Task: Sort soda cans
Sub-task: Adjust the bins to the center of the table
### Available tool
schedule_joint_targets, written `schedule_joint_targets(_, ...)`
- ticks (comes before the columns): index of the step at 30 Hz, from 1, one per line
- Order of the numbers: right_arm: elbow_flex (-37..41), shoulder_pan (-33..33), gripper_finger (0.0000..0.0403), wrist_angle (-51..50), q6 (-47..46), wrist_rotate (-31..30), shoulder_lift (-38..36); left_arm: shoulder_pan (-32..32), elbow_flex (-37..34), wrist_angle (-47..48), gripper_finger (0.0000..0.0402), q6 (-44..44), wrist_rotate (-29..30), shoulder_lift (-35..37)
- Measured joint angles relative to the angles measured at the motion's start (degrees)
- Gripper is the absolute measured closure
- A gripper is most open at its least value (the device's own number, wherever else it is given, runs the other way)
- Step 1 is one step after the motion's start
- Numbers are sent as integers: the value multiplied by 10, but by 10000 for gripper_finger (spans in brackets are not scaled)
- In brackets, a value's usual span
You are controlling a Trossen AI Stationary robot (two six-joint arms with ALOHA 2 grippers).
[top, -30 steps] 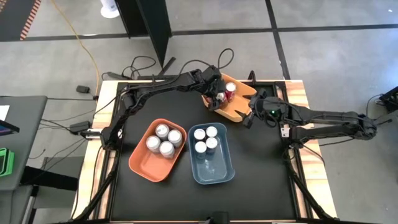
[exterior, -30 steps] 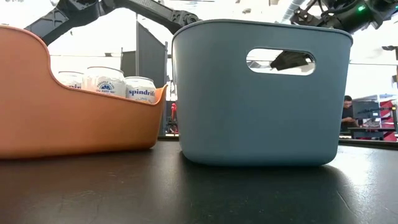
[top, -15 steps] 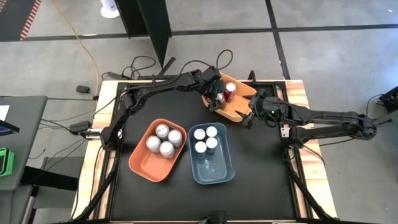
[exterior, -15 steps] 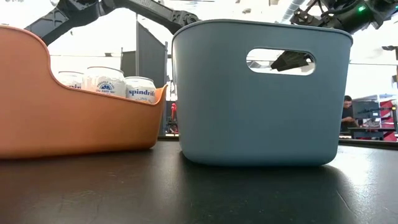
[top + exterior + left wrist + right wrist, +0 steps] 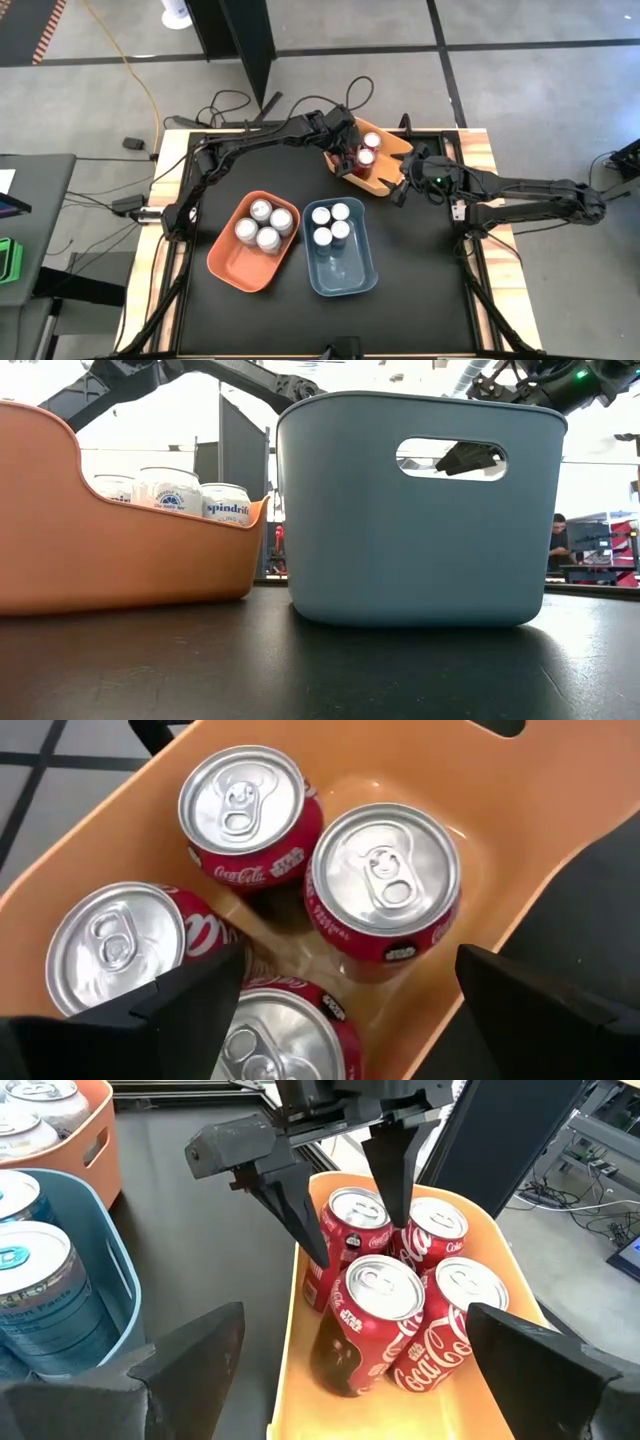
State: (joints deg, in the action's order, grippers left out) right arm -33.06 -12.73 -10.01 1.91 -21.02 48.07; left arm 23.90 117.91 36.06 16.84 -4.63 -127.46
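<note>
At the far edge of the table [image 5: 420, 300], the left gripper [image 5: 352, 157] hung over the yellow bin [image 5: 385, 170], its two dark fingers [image 5: 300, 1210] spread apart and straddling one red can [image 5: 352, 1230] without clamping it. That can stood upright among three other red cans [image 5: 385, 885] packed close together inside the same bin, all with silver tops facing up. From the left wrist camera the fingers [image 5: 190, 1010] reached down on either side of one can, with nothing held between them.

Just beside the yellow bin, on its right side, the right gripper [image 5: 400, 187] waited with its fingers [image 5: 190, 1360] wide apart and empty, pointed toward the red cans.

Nearer the front of the table, the orange bin [image 5: 228, 262] held four silver-white cans [image 5: 262, 224] standing upright, and the blue bin [image 5: 350, 278] next to it held four blue cans [image 5: 330, 222], also upright. The two bins sat side by side, well apart from both grippers.
</note>
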Motion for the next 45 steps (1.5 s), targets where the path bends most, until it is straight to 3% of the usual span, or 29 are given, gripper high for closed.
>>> schedule_joint_targets(15, 0, 0, 7, -5, 15, 0, 0, -15, 55, 39, 42, 7, 3, 23)
schedule_joint_targets(22, 0, -2, 67, -38, 22, 0, -1, -20, 58, 111, 51, -7, 5, 71)
schedule_joint_targets(27, 0, -2, 155, -51, 9, -1, -1, -15, 57, 138, 131, -9, 19, 101)
schedule_joint_targets(35, 0, -5, 339, -48, 5, -1, -1, 3, 55, 206, 372, -13, 19, 110)
schedule_joint_targets(38, 0, -16, 391, -48, 1, -1, -1, 10, 55, 211, 392, -23, 6, 110)
schedule_joint_targets(41, 0, -30, 392, -49, -9, -1, -1, 13, 55, 202, 400, -25, 4, 120)
schedule_joint_targets(45, 0, -43, 399, -38, -14, -1, -1, 3, 55, 122, 401, -21, 5, 145)
